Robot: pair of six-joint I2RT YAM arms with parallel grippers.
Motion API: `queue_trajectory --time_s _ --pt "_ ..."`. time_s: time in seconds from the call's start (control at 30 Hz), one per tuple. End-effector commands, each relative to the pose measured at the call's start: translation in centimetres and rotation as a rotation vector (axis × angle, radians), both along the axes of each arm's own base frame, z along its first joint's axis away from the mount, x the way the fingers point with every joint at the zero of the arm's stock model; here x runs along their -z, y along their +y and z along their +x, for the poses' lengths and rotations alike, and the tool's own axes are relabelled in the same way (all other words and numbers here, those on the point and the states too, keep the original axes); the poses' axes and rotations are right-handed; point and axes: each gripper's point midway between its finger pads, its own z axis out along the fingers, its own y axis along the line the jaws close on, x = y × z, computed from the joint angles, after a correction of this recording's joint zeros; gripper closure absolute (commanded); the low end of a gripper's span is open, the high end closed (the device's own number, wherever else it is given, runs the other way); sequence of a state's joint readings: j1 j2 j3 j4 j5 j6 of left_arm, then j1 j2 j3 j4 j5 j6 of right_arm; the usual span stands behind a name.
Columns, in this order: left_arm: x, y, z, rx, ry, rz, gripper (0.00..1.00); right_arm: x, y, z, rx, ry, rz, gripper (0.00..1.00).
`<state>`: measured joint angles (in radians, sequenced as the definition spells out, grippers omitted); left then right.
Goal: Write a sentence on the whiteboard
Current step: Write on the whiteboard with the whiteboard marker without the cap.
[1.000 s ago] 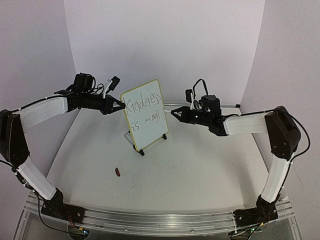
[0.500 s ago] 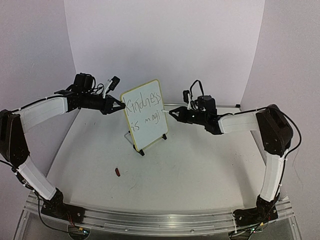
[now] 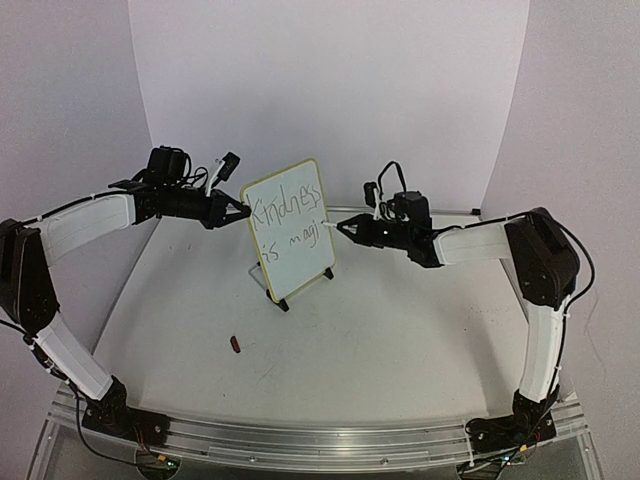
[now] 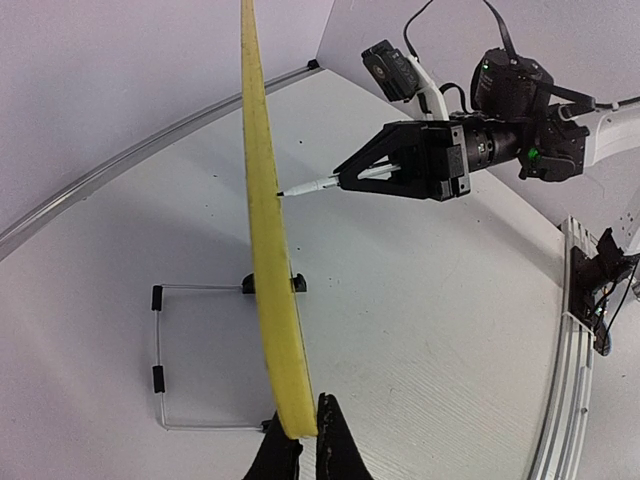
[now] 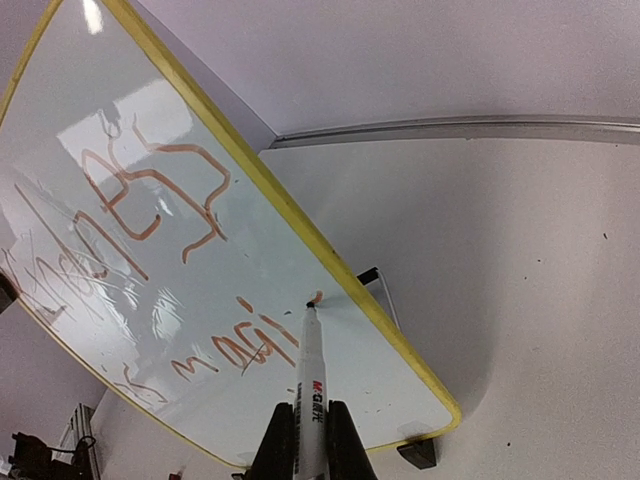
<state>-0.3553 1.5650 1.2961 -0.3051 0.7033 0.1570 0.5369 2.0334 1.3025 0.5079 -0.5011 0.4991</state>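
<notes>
Whiteboard (image 3: 288,228) stood propped on the bench (image 3: 420,330), left claw (image 4: 300,445) clamped on its yellow frame, right claw (image 3: 345,228) clamped on a marker (image 5: 311,380) whose tip touched the board at the end of the sentence (image 3: 292,224).

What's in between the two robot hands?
The whiteboard stands between them, seen best in the top view. The left gripper pinches its edge, and the right gripper holds a marker to its writing side.

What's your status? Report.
Left gripper shut on whiteboard edge. Right gripper shut on marker, tip at board. Sentence reads Kindness is magi. Nothing in the way.
</notes>
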Motion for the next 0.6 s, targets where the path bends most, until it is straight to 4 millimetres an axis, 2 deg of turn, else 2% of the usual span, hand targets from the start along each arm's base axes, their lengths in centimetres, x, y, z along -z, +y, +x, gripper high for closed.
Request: queue_trajectory --time_s 0.0,0.57 --pt "2.6 -0.2 -0.4 0.006 0.072 0.059 1.00 -0.7 1.1 0.0 -0.061 -0.026 0.023 1.00" --pt "2.7 -0.2 -0.4 0.007 0.077 0.058 1.00 1.6 0.3 0.0 -0.027 0.021 -0.043 1.00"
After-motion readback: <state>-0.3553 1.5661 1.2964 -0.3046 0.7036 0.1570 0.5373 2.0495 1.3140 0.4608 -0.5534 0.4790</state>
